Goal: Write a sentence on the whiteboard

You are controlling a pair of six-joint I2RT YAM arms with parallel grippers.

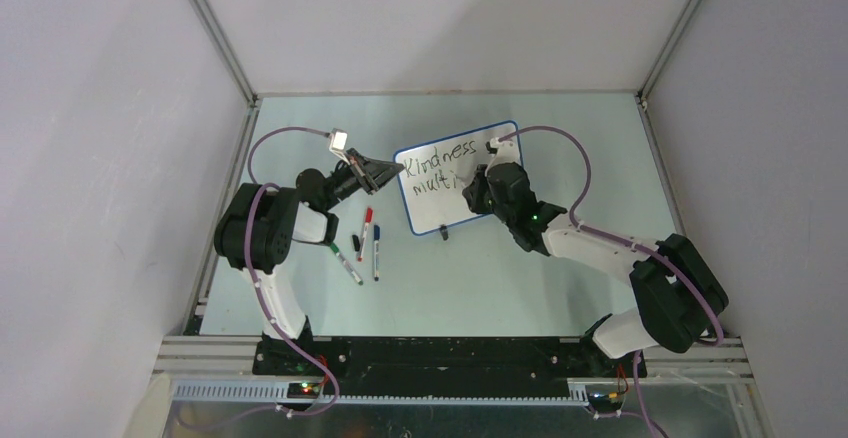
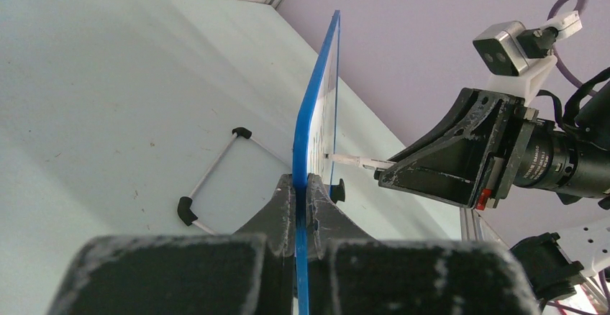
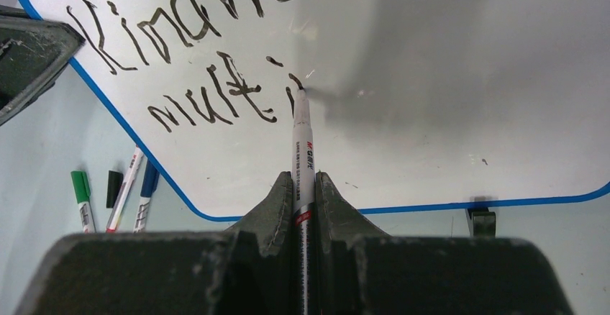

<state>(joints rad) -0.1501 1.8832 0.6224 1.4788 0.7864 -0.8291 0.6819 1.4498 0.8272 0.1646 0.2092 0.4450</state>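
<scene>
Firmly, left claw (image 2: 301, 180) pinches the whiteboard (image 3: 446, 113) rim; right claw (image 3: 306, 178) grips the marker (image 3: 303, 142) touching it.

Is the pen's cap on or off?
Off. The pen in the right tool shows its bare tip touching the whiteboard.

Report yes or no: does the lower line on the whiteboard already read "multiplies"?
No: the lower line on the whiteboard reads only "multi", with the marker tip at its last letter.
</scene>
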